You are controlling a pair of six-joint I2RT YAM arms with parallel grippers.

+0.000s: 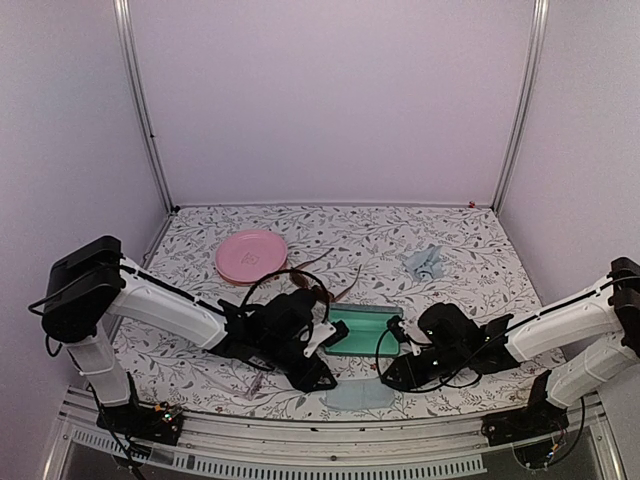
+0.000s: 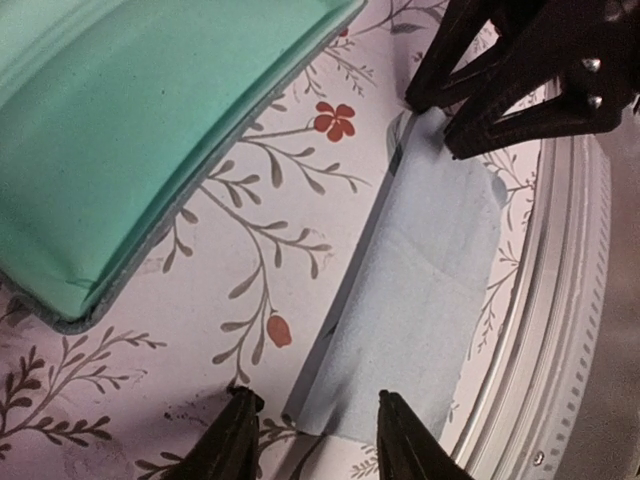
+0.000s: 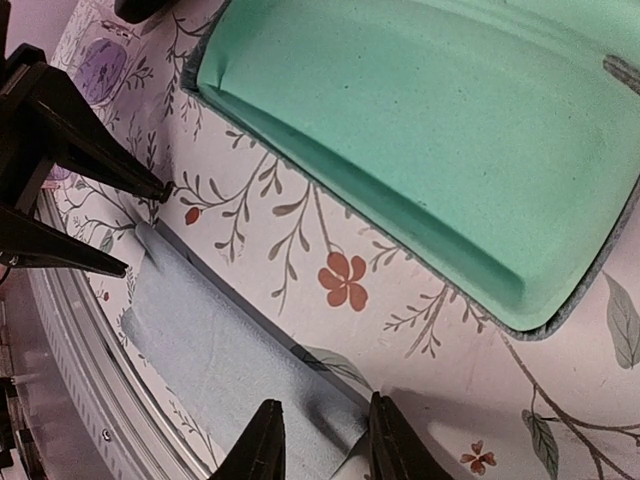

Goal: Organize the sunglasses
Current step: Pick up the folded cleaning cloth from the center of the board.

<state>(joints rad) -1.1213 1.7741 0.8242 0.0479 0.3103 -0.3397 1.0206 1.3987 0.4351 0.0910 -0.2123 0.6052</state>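
Brown sunglasses (image 1: 318, 290) lie on the table (image 1: 400, 235) just behind the green case (image 1: 362, 328) in the top view. Left wrist: the left end effector (image 2: 315, 435) is open, fingers astride one end of a blue cloth (image 2: 420, 290). Right wrist: the right end effector (image 3: 320, 445) is open over the other end.

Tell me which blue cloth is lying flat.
The near cloth, spread out just in front of the green case; the far cloth, back on the right, is crumpled.
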